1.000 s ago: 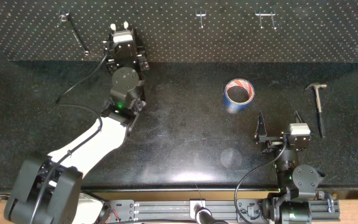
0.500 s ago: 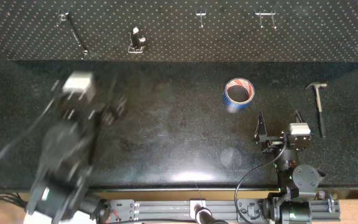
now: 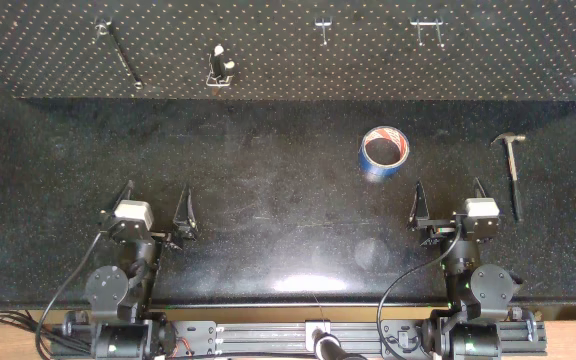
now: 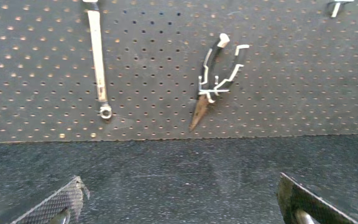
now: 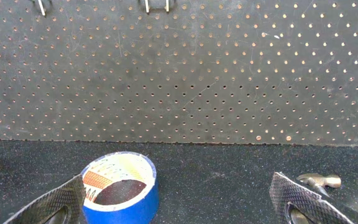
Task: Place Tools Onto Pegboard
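Since a second ago the left arm (image 3: 126, 265) has drawn back from the black perforated pegboard (image 3: 368, 70). It is now folded over its base at the lower left of the dark speckled desk (image 3: 288, 210). The dark-handled needle-nose pliers (image 3: 222, 66) that it was at are left hanging on the board. The left jaws stand spread wide with nothing between them, low over the desk and facing the board.

The pliers hang on a white wire hook with the nose pointing down and the handles up. They are to the right of a slim silver wrench (image 3: 120, 52), which hangs from a peg by its upper end, well apart from them.

The right arm (image 3: 473, 255) has not shifted. It is folded at the lower right, and the right jaws are spread and empty. Ahead of them a roll of blue tape (image 3: 384, 150) sits on the desk, short of the pegboard. A steel-headed hammer with a dark handle (image 3: 512, 165) lies flat to the right of the tape, its head toward the board. Two bare metal hooks (image 3: 322, 30) (image 3: 428, 32) stand on the board above the tape and hammer.
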`<state>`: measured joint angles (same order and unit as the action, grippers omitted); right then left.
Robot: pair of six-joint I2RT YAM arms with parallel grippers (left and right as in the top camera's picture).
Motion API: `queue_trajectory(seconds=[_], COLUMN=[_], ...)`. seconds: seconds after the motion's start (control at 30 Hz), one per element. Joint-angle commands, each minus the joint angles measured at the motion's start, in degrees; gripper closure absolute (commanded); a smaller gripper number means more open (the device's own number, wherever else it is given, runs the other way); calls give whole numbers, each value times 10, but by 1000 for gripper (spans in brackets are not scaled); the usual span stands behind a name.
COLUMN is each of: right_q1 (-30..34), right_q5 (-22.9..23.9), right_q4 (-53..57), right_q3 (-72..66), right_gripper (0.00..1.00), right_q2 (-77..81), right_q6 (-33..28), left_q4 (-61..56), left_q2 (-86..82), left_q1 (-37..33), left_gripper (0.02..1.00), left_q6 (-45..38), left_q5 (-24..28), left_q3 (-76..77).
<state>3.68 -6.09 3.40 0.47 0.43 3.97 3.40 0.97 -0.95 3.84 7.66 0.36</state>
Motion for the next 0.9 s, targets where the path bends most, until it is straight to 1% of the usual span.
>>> queue_trajectory(seconds=[0.03,0.37,0.4,0.43,0.47,0.5,0.53,0.57,0.6,0.67,0.7,0.73,0.77,0.83,0.87,0.9], right_q1=[-1,-1,-1,-1,-1,-2,-2,-2,-8,-42,-61,-73,-85,-111,-125,-132], right_q5=[-3,-3,-5,-6,-22,-87,-143,-178,-228,-316,-317,-287,-187,-118,-83,-71], right_q4=[1,2,14,62,161,253,296,302,302,306,307,318,377,442,452,459], right_q3=[-2,-2,14,60,150,235,329,367,412,470,492,509,548,627,663,676], right_gripper=[25,25,25,25,25,25,25,25,25,25,25,25,25,25,25,25], right_q2=[-4,-1,11,35,88,169,290,362,470,625,683,721,769,834,875,892], right_q6=[-2,-2,-2,-1,41,94,106,106,106,106,106,111,118,112,108,108], left_q4=[4,5,5,5,5,5,5,5,5,5,5,5,5,5,5,5], left_q2=[-8,-8,-8,-8,-8,-8,-8,-8,-8,-8,-8,-8,-8,-8,-8,-8], left_q1=[28,29,29,29,29,29,29,29,29,29,29,29,29,29,29,29], left_gripper=[25,25,25,23,25,25,25,25,25,23,25,25,25,25,25,25], left_q6=[9,9,9,9,9,9,9,9,9,9,9,9,9,9,9,9], left_q5=[5,5,5,5,5,5,5,5,5,5,5,5,5,5,5,5], left_q3=[0,0,0,0,0,0,0,0,0,0,0,0,0,0,0,0])
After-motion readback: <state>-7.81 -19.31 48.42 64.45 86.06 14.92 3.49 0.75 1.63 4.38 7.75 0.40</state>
